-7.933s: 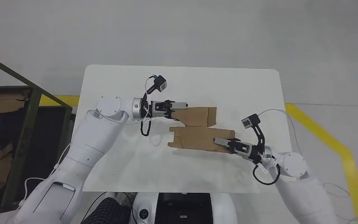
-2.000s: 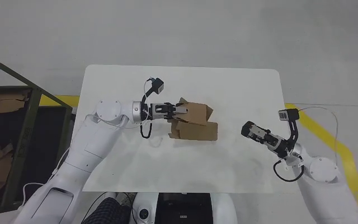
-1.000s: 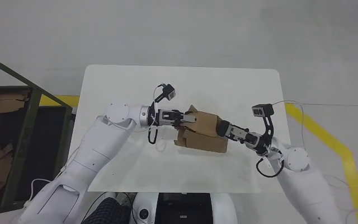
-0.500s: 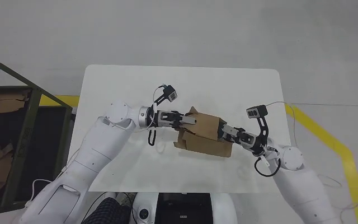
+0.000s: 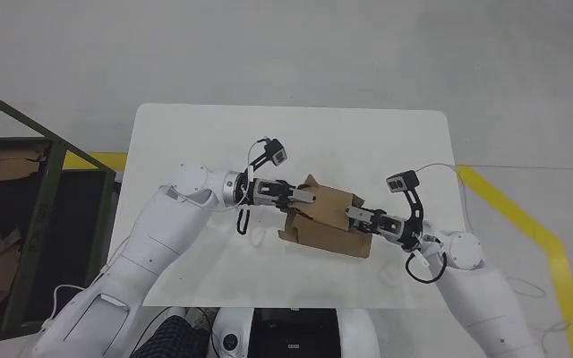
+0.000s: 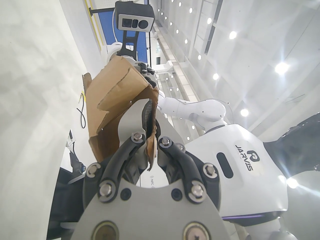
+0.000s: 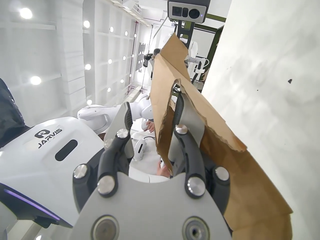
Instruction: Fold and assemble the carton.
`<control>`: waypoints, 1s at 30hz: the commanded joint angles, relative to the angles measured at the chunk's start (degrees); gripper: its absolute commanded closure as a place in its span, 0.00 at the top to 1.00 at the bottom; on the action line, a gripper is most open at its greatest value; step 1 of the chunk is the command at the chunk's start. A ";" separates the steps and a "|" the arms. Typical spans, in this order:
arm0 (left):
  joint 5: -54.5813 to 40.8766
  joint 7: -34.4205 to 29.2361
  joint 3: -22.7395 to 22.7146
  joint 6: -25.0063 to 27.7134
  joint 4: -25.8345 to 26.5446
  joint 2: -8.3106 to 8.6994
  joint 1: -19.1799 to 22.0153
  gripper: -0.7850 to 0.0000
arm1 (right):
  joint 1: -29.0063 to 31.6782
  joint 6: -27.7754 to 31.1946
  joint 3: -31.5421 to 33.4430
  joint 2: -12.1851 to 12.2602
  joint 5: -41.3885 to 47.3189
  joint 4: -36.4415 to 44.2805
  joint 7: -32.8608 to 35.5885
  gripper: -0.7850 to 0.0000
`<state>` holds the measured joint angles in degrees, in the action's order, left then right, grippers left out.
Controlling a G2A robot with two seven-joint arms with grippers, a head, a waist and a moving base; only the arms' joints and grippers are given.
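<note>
A brown cardboard carton [image 5: 327,219], partly opened into a tube, stands tilted at the table's middle. My left gripper [image 5: 302,194] is shut on a flap at the carton's left end; in the left wrist view [image 6: 150,112] the torn flap edge is pinched between the pads and the carton [image 6: 112,93] rises beyond. My right gripper [image 5: 358,219] is at the carton's right end. In the right wrist view [image 7: 153,102] it is open and straddles a carton [image 7: 165,81] wall, one finger [image 7: 181,111] inside and the other outside, apart from the cardboard.
The white table [image 5: 188,143] has bare room on all sides of the carton. A dark green frame [image 5: 36,206] stands off the table's left edge. A yellow floor line [image 5: 510,206] runs to the right.
My right gripper has slid in along the carton's right end, now straddling its wall. The carton has shifted slightly toward the table's near side. My left gripper keeps its hold.
</note>
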<state>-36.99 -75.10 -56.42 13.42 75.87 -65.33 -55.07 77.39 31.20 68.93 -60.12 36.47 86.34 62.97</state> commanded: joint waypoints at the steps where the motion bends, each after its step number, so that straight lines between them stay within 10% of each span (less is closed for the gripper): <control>1: 0.06 -0.41 0.19 -0.39 -0.22 -0.06 0.19 0.00 | -0.02 -0.16 -0.07 -0.01 0.01 -0.05 0.41 0.38; 13: -0.66 -1.31 1.67 -1.59 -1.48 -0.70 1.00 0.00 | -0.53 -0.56 -0.43 -0.15 0.27 -1.12 2.36 0.29; 19: -0.78 -1.63 2.16 -1.75 -1.86 -0.99 1.52 0.00 | -0.50 -0.67 -0.73 -0.24 0.48 -1.25 2.95 0.00; 23: -0.69 -1.92 2.44 -1.82 -2.06 -1.15 1.78 0.01 | -0.61 -0.81 -0.82 -0.27 0.62 -1.33 3.53 0.00; 25: -0.52 -1.76 2.45 -1.69 -2.17 -1.20 1.87 0.43 | -0.60 -0.87 -0.83 -0.30 0.74 -1.46 3.60 0.00; 26: -0.49 -1.62 2.44 -1.67 -2.19 -1.23 1.86 1.00 | -0.60 -0.90 -0.80 -0.30 0.78 -1.56 3.57 0.00; 30: -0.92 -1.06 1.73 -1.50 -2.45 -1.20 1.79 1.00 | -0.44 -1.12 -0.57 -0.32 1.07 -1.83 3.28 0.00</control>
<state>-37.66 -76.32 -54.39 11.85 73.49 -66.56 -53.21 76.90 30.13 68.28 -60.44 37.51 84.56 66.36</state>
